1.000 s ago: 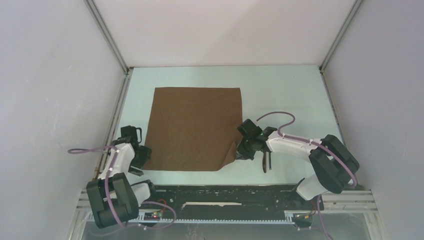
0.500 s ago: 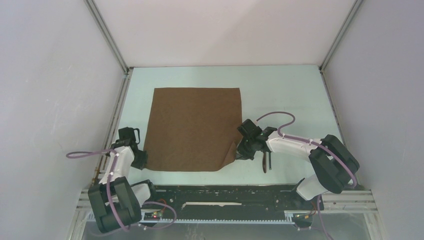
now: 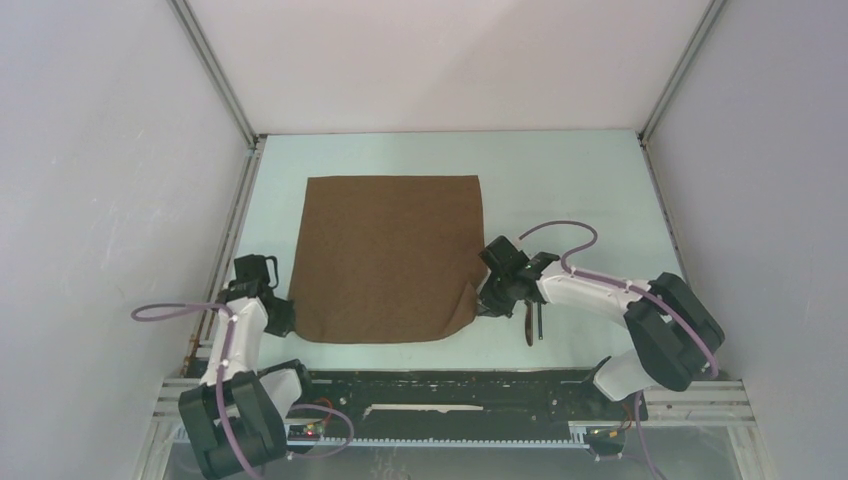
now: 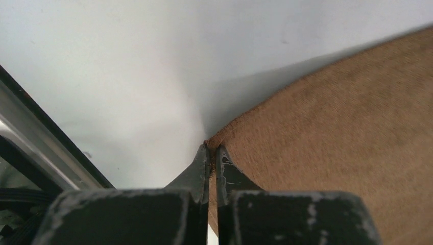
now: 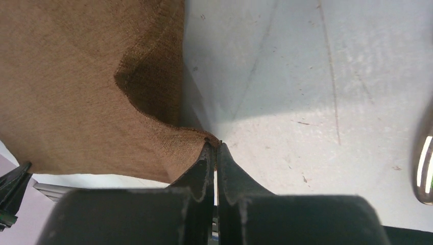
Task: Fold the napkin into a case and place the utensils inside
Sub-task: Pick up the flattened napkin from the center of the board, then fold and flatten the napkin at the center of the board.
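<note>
From above, the napkin (image 3: 385, 255) lies spread out flat in the middle of the pale surface (image 3: 570, 190), a brown near-square with its far edge straight and smooth. The left pincer (image 3: 284, 319) sits low at the near-left corner of the cloth, and the right pincer (image 3: 482, 304) is at the near-right corner, where the fabric curls up off the surface in a small peak. The utensils (image 3: 532, 324) lie side by side on bare surface just to the right of that raised corner, close under the right arm's wrist: one brownish piece and one thinner dark one.

The overhead view does not let me see how either pincer stands; the wrist cameras do. The left wrist camera looks straight down its black fingers: they are clenched, with the very tip of the napkin's corner nipped between them, and the cloth there looks barely lifted, casting a soft shadow behind its edge. A metal rail (image 4: 30, 148) crosses the lower left of that view.

The right wrist camera shows its fingers likewise clamped tight on a corner point of cloth, the fabric drawn up into a tented fold with a dark hollow beneath. At that view's right edge only a shiny sliver shows, too cropped to tell which utensil it is.
</note>
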Controlling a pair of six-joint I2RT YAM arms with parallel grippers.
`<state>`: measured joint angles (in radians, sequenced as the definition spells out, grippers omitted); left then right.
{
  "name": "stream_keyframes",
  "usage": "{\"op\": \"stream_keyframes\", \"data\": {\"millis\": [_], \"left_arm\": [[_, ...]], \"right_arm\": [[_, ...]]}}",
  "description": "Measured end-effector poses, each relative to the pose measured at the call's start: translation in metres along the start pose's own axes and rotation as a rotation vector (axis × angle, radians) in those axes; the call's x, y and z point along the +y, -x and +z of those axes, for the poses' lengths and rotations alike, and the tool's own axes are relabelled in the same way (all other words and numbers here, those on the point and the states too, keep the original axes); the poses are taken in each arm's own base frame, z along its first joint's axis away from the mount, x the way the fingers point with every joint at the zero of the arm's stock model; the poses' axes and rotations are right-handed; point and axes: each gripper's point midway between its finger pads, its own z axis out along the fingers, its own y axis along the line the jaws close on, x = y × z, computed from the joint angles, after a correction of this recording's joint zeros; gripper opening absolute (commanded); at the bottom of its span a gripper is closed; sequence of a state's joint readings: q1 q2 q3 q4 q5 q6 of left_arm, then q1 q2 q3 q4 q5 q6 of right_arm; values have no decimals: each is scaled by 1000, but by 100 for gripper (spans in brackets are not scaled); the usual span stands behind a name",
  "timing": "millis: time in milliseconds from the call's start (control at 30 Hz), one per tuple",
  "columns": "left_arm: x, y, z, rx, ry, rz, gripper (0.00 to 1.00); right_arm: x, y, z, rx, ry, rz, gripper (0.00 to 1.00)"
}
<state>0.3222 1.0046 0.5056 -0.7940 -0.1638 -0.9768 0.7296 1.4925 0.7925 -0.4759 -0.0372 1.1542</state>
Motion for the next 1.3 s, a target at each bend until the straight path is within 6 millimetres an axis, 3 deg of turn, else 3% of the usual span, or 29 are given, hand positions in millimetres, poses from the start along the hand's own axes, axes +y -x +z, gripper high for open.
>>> {"op": "stream_keyframes", "data": {"millis": [133, 267, 367, 467, 567, 600, 667, 700, 733, 867, 967, 1033, 1100, 1167, 1233, 1300], "left_arm": [[-13, 9, -21, -23, -73, 18, 0], [-42, 23, -57, -59, -230, 65, 0], [-67, 32, -91, -86, -372, 103, 0], [-91, 44, -139, -132, -537, 130, 0], [-113, 60, -200, -216, -706, 156, 0], [-121, 67, -231, -259, -780, 171, 0], [-128, 76, -284, -334, -905, 195, 0], [-131, 81, -325, -393, -996, 213, 0], [-131, 83, -339, -419, -1030, 220, 0], [-114, 84, -443, -590, -1236, 252, 0], [-87, 77, -506, -718, -1362, 267, 0], [-68, 71, -535, -787, -1425, 265, 0], [-57, 67, -553, -833, -1469, 263, 0], [-57, 69, -555, -846, -1477, 256, 0], [-68, 76, -541, -829, -1453, 240, 0], [-87, 85, -511, -773, -1389, 229, 0]], "right_arm": [[1, 13, -16, -55, 32, -5, 0], [14, 21, -46, -126, 170, -54, 0], [30, 26, -76, -187, 308, -122, 0], [54, 31, -114, -258, 464, -216, 0], [78, 37, -161, -340, 586, -329, 0], [87, 39, -180, -373, 624, -366, 0], [108, 44, -226, -458, 719, -438, 0], [116, 45, -250, -498, 763, -470, 0], [123, 45, -275, -542, 811, -503, 0], [134, 27, -368, -677, 1005, -623, 0], [127, 11, -422, -744, 1121, -682, 0], [118, 9, -452, -802, 1173, -687, 0], [110, 13, -472, -862, 1192, -660, 0], [105, 23, -482, -918, 1177, -619, 0], [105, 36, -480, -958, 1130, -574, 0], [109, 55, -468, -997, 1045, -524, 0]]}}
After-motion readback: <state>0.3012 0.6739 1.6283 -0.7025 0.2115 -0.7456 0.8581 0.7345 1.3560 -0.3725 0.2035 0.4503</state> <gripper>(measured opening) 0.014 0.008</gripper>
